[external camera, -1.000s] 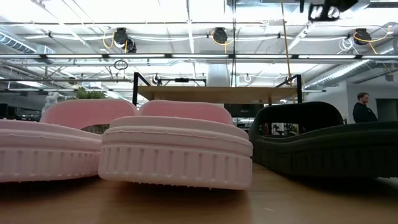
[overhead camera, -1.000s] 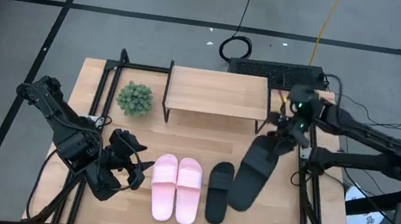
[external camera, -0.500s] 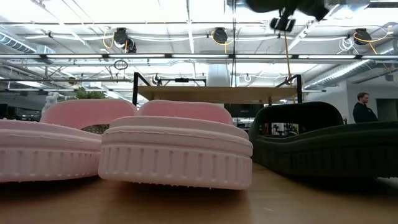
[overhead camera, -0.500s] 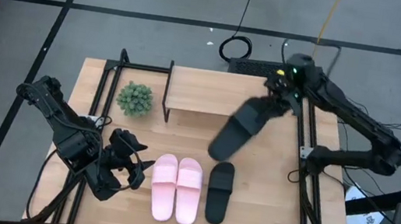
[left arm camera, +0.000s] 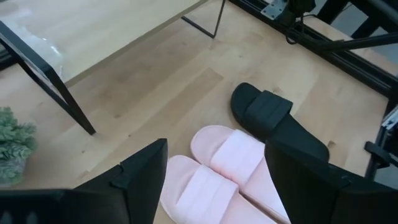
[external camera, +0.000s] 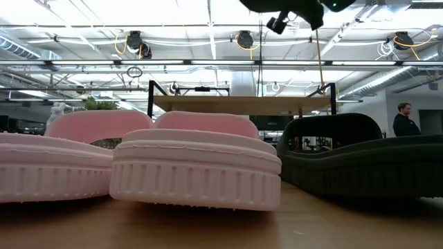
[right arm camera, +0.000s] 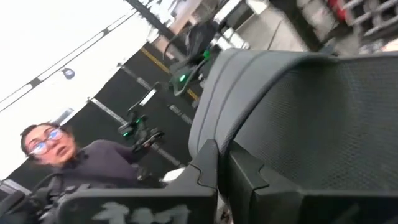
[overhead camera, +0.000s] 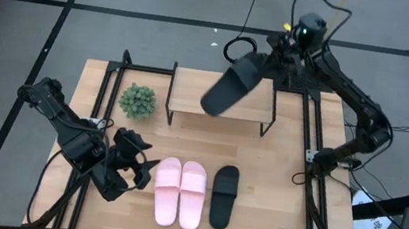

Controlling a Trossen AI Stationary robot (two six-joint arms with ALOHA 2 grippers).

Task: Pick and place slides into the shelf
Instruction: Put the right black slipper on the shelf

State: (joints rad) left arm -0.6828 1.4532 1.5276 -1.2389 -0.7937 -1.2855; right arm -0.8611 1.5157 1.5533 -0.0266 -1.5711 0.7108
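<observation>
Black slide (overhead camera: 229,92) above shelf (overhead camera: 191,93) overhead, person (right arm camera: 68,163) via right wrist

Wooden tabletop (overhead camera: 291,183) bearing a small green potted plant (overhead camera: 137,101) near its far left corner, with a coiled black cable (overhead camera: 239,49) on the grey floor beyond and a person (external camera: 403,119) standing in the room behind.

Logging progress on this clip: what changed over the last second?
The right gripper, still shut on a black slide, swung it from beside the other black slide up over the shelf. The pink slides and the open left gripper stayed put.
</observation>
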